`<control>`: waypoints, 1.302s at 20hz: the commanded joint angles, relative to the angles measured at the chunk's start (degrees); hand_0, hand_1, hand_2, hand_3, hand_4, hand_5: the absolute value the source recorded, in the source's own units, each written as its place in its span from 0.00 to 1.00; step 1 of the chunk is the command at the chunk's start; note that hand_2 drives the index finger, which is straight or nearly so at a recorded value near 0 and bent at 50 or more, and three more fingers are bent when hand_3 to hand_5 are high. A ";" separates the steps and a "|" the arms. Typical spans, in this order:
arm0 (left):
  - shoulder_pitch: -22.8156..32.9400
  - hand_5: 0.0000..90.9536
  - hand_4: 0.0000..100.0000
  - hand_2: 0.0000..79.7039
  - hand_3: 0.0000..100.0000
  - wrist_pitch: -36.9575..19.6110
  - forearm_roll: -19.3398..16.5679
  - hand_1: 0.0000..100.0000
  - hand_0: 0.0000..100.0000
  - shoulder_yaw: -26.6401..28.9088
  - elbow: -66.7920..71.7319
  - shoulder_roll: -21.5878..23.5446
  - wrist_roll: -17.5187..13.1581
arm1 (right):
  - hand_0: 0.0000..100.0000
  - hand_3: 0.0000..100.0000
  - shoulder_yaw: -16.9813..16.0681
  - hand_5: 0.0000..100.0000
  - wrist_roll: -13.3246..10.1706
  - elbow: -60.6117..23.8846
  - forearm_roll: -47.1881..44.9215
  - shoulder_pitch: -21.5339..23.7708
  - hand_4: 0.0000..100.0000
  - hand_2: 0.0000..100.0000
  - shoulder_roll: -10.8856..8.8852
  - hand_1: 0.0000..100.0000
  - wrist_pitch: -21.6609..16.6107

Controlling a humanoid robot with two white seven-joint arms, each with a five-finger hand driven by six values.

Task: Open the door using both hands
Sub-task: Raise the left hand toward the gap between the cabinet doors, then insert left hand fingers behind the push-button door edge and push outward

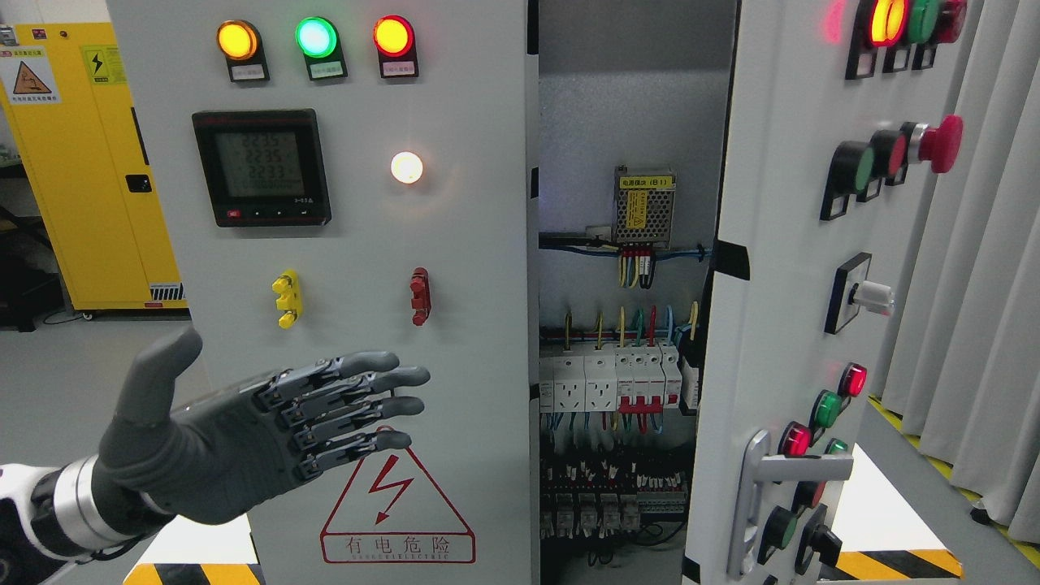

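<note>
A grey electrical cabinet fills the head view. Its left door stands closed, carrying four lit lamps, a digital meter and a red hazard triangle. The right door is swung open towards me, its metal handle low on the edge, exposing wiring and breakers inside. My left hand hovers in front of the left door's lower part, fingers stretched flat and thumb raised, holding nothing. The right hand does not show.
A yellow safety cabinet stands at the far left behind the panel. Grey curtains hang at the right. Yellow and black hazard tape marks the floor below the open door.
</note>
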 commanded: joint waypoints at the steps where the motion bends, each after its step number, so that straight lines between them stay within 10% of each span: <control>1: -11.57 0.00 0.00 0.00 0.00 3.36 -3.77 0.00 0.00 -9.65 11.42 -11.49 0.46 | 0.20 0.00 0.02 0.00 0.01 0.00 0.00 -0.01 0.00 0.00 -1.76 0.12 0.01; 9: -21.77 0.00 0.00 0.00 0.00 5.92 -9.05 0.00 0.00 -12.99 21.10 -26.27 0.63 | 0.20 0.00 0.02 0.00 0.01 0.00 0.00 0.17 0.00 0.00 -1.67 0.12 0.01; 26: -23.19 0.00 0.00 0.00 0.00 7.33 -14.51 0.00 0.00 -15.89 21.90 -38.41 2.57 | 0.20 0.00 0.02 0.00 0.01 0.00 0.00 0.25 0.00 0.00 -1.76 0.12 0.01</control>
